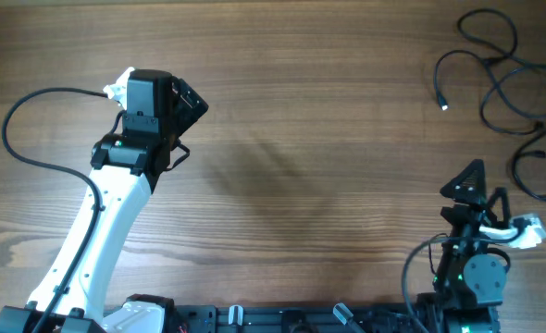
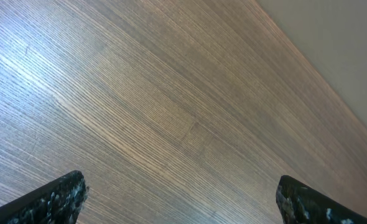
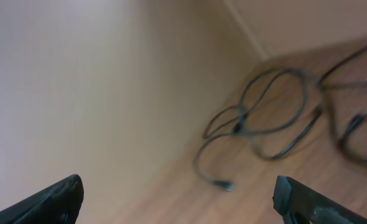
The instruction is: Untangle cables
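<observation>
Approach step; nothing grasped yet. Right fingers [image 1: 470, 180] spread, empty. Cables [image 1: 518, 88] lie in loose overlapping loops on the counter [image 1: 301, 166], ahead of them, not touching. Left fingers [image 1: 188, 102] spread, well apart from cables. Next, probably: right reaches toward the free plug end [image 1: 444, 107].

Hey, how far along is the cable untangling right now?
Nothing looks done: the cables lie in overlapping loops at the far right corner of the table. Nothing is in hand; the left gripper is open over bare wood, the right gripper open, facing the cables without touching. All the untangling is left.
</observation>
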Controlling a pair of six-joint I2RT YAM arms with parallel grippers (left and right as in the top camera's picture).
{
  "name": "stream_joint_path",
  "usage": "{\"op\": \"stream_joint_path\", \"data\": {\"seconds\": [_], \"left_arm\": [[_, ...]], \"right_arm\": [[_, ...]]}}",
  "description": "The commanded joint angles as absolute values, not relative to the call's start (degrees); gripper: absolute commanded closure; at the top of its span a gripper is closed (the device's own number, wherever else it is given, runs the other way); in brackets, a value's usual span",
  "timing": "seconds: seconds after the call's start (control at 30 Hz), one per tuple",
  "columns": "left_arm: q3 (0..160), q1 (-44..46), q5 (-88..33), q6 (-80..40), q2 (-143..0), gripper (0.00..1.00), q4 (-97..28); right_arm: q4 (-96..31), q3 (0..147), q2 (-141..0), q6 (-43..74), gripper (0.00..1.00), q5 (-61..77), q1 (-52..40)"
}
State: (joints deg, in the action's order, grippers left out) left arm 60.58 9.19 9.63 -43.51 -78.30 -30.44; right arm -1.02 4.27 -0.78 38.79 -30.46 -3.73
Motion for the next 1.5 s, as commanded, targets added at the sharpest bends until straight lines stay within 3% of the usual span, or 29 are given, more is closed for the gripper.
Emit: {"op": "stream_joint_path", "data": {"seconds": [0.0,0.13,0.3,0.43,0.57,0.77,0.93,1.47], "left_arm": [[60.77,8.84,10.57,-42.22,-77.69,0.0,-30.3],[60.77,8.84,10.57,-42.22,-77.69,0.0,-30.33],[60.77,8.84,10.57,-42.22,-77.69,0.0,-30.3],[60.77,8.84,10.57,-42.22,-77.69,0.0,-30.3],[60.77,8.84,10.57,-42.22,-77.69,0.0,-30.3],[60.77,8.84,10.57,-42.22,-77.69,0.0,-30.33],[60.77,8.84,10.57,-42.22,-77.69,0.0,-30.3],[60.77,8.84,10.57,-42.22,-77.69,0.0,-30.33]], "right_arm": [[2.81,0.27,-0.19,26.57,0.0,-34.61,-4.21],[11.33,0.27,-0.19,15.51,0.0,-34.33,-4.69],[12.49,0.27,-0.19,-0.16,0.0,-18.9,-4.69],[6.5,0.27,-0.19,0.67,0.0,-18.33,-4.67],[1.58,0.27,-0.19,8.91,0.0,-13.52,-4.67],[1.26,0.27,-0.19,-3.2,0.0,-10.2,-4.67],[1.02,0.27,-0.19,0.69,0.0,-7.55,-4.67],[0.51,0.32,-3.7,-2.04,0.0,-6.28,-4.67]]}}
